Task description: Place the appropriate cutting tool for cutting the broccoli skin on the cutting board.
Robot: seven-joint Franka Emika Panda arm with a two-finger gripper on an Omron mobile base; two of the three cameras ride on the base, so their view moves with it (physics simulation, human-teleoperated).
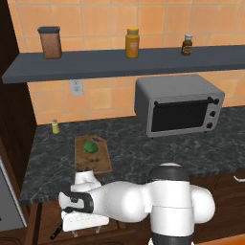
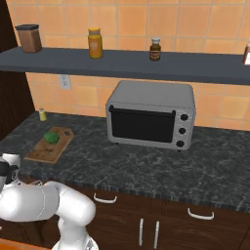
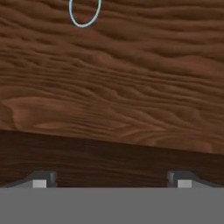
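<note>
No text, brand, number or sign can be read anywhere: the labels on the jars and bottles on the shelf (image 2: 146,66) are too small and blurred to be made out.

Colours we see on the counter
Dark green broccoli (image 1: 89,146) on our brown dark-grained cutting board (image 1: 98,161); black-marbled counter (image 1: 143,150); grey toaster oven (image 1: 178,104).

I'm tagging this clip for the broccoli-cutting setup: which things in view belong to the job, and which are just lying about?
Belongs to the job:
cutting board
broccoli, lying on the board
gripper, open over brown wood

Just lying about:
toaster oven
brown canister
orange jar
dark bottle
small yellow shaker
light-blue loop
</note>
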